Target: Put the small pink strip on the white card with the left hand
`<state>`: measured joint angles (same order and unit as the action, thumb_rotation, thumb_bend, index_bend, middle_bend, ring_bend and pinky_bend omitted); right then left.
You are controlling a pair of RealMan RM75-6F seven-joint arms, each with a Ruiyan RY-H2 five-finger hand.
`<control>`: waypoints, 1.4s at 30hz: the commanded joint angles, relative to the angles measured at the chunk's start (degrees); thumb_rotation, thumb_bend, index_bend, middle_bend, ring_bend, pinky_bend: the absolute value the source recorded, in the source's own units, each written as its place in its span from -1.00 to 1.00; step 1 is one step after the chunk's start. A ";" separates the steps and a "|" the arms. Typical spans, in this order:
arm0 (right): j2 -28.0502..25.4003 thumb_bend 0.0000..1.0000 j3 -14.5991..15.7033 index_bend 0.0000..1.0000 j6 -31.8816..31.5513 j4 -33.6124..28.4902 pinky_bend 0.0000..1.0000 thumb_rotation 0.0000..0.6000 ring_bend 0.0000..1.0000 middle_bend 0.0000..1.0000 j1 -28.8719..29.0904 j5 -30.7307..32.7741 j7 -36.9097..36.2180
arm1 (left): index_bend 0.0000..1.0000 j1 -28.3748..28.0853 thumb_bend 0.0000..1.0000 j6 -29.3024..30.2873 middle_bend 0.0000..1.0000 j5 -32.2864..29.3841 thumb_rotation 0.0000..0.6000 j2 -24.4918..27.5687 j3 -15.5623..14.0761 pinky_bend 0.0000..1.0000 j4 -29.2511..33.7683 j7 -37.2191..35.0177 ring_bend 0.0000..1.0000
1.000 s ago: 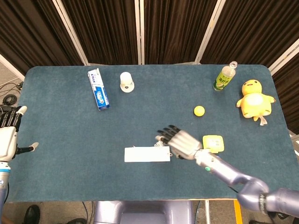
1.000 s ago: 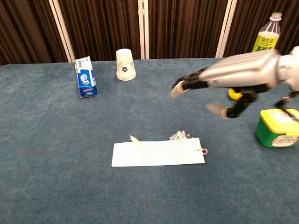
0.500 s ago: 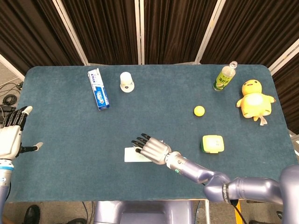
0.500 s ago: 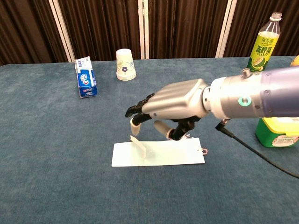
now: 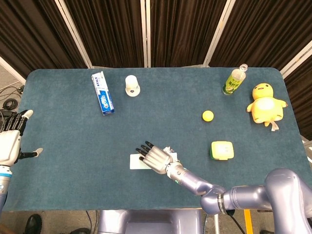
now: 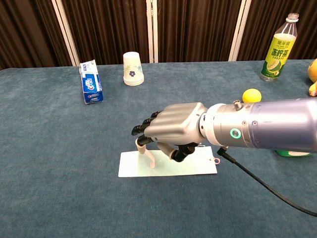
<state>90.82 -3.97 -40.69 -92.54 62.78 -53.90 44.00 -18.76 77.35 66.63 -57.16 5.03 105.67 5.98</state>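
Note:
The white card (image 6: 171,167) lies flat near the table's front middle; in the head view only the card's left end (image 5: 135,161) and a bit of its right end show. A small pale pink strip (image 6: 148,155) sits on the card's left part, its upper end lifted. My right hand (image 6: 173,128) hovers palm down over the card with fingers curved, one fingertip (image 6: 141,141) touching the strip's raised end. From above, the right hand (image 5: 155,158) covers most of the card. My left hand (image 5: 10,141) is open beyond the table's left edge, far from the card.
A toothpaste box (image 6: 90,82) and an upturned paper cup (image 6: 132,69) stand at the back left. A green bottle (image 6: 278,47), yellow ball (image 6: 251,95), duck toy (image 5: 265,104) and green-yellow box (image 5: 222,150) are on the right.
My right hand has swung left from beside the green-yellow box, over the card, and dropped until a fingertip meets the strip. The left hand has hardly moved.

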 commanded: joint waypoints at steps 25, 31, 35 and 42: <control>-0.20 0.78 4.57 -0.44 -5.40 -0.17 -1.00 1.00 -1.00 -1.00 2.24 5.59 3.74 | -1.00 1.61 -1.00 -1.11 -1.00 1.60 1.00 1.14 1.85 -1.00 0.75 -1.78 -1.00; -1.97 0.77 5.23 -0.44 -6.55 -1.57 -1.00 1.00 -1.00 -1.00 1.51 5.89 2.79 | -1.00 1.97 -1.00 -1.23 -1.00 2.08 1.00 1.52 2.20 -1.00 0.86 -2.46 -1.00; -2.73 0.78 4.83 -0.44 -6.75 -2.63 -1.00 1.00 -1.00 -1.00 1.24 4.81 1.33 | -1.00 2.07 -1.00 -1.64 -1.00 2.21 1.00 1.70 2.38 -1.00 0.80 -2.96 -1.00; -2.05 0.78 5.27 -0.44 -6.37 -2.40 -1.00 1.00 -1.00 -1.00 1.30 4.20 0.86 | -1.00 2.16 -1.00 -2.10 -1.00 2.35 1.00 1.74 2.68 -1.00 0.61 -3.19 -1.00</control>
<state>88.64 1.20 -47.10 -95.03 64.06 -49.68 44.81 -16.61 75.26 68.97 -55.43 7.70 106.28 2.79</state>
